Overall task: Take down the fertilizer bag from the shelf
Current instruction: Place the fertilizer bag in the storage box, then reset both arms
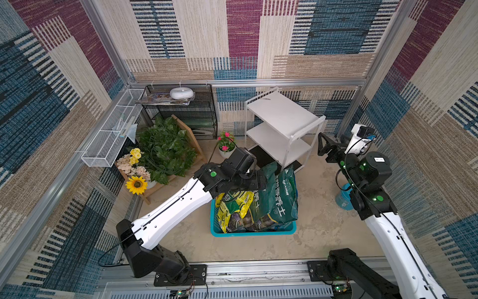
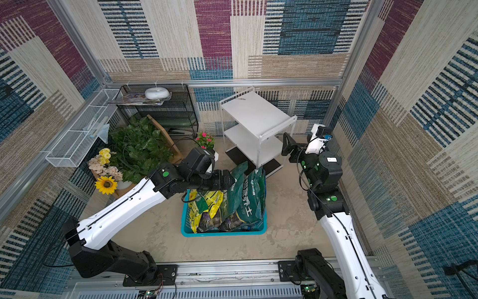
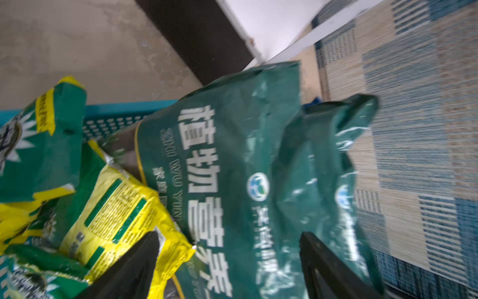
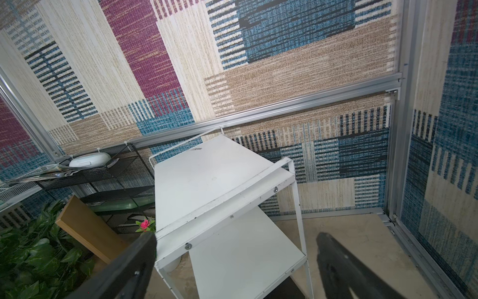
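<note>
Left wrist view: the bag [image 3: 219, 160], dark green with white lettering, is off the shelf [image 1: 282, 111] and sits in the right half of the basket [image 3: 124, 114]. My left gripper [image 3: 229, 234] has its fingers wide apart, one on each side of the bag's face, and is not pinching it.

As I judge it, the step in hand is the release. I should rise straight up before pulling back near-left, so that neither finger snags the film or tips the bag over the far rim.

In both top views the bag's long axis runs near to far. Its far end is raised, leaning toward the shelf's black base. Yellow bags [image 1: 232, 204] lie just left of it.

My right gripper [image 1: 321, 144] hangs with its fingers apart and empty, right of the shelf.
</note>
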### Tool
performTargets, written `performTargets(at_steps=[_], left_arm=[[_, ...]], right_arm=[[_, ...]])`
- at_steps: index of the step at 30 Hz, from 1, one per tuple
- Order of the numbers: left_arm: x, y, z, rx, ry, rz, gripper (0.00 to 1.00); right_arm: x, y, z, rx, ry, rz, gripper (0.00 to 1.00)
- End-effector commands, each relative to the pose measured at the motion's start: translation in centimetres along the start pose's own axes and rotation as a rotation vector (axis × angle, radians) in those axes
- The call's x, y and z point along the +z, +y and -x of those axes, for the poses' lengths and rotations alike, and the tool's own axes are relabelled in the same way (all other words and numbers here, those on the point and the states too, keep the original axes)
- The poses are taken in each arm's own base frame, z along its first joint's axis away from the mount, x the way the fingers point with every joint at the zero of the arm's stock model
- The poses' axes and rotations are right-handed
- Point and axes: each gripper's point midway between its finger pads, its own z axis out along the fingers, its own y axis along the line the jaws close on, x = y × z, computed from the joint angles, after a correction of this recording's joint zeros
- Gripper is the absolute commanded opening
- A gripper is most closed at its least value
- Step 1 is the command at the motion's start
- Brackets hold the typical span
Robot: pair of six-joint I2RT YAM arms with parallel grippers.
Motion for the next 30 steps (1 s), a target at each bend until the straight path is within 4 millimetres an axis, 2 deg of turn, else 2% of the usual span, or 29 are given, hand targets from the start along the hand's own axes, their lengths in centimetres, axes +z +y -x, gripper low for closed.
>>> performTargets(at_steps=[1, 4, 6, 9, 12, 15, 18, 20, 22, 24, 27, 29, 30], left_arm=[[-2.2, -3.4, 2.6, 0.085, -0.107, -0.132, 0.99], [-5.7, -5.2, 5.1, 0.149, -0.279, -0.229, 0.99], [-8.7, -5.0, 6.7, 0.189, -0.442, -0.241, 0.99], [-12.0, -2.4, 7.9, 0.232, -0.647, -0.164, 0.99], [-13.3, 2.0, 8.3, 0.239, -0.763, -0.056, 0.99], [-13.5, 7.2, 8.7, 0.231, -0.834, 0.066, 0.99], [-13.3, 13.0, 8.4, 0.27, -0.93, 0.321, 0.99], [-12.5, 16.4, 7.7, 0.309, -0.979, 0.495, 0.99], [-12.0, 20.2, 6.6, 0.263, -1.015, 0.667, 0.99], [-10.9, 21.9, 5.4, 0.309, -0.999, 0.749, 0.99], [-9.8, 24.6, 4.0, 0.332, -0.996, 0.883, 0.99], [-8.9, 25.9, 3.0, 0.364, -1.013, 0.937, 0.99], [-8.6, 26.8, 2.5, 0.375, -1.014, 0.978, 0.99]], right_arm=[[-0.2, -1.5, 0.5, -0.022, -0.018, -0.092, 1.0], [-0.8, -2.9, 0.4, -0.026, -0.019, -0.172, 1.0], [-1.3, -4.0, -0.1, -0.027, -0.027, -0.224, 1.0], [-1.5, -6.0, -2.7, -0.033, 0.011, -0.315, 1.0], [-1.7, -8.9, -6.3, -0.026, 0.061, -0.446, 1.0], [-2.9, -12.1, -10.9, -0.044, 0.087, -0.579, 1.0], [-4.9, -14.4, -15.5, -0.079, 0.109, -0.655, 1.0], [-6.3, -15.9, -18.0, -0.093, 0.091, -0.706, 1.0], [-7.9, -17.4, -19.5, -0.105, 0.081, -0.793, 1.0], [-8.6, -18.4, -20.7, -0.157, 0.103, -0.846, 1.0], [-8.8, -19.2, -23.3, -0.213, 0.15, -0.849, 1.0], [-9.0, -19.8, -23.7, -0.209, 0.116, -0.89, 1.0], [-8.4, -19.7, -24.0, -0.205, 0.134, -0.877, 1.0]])
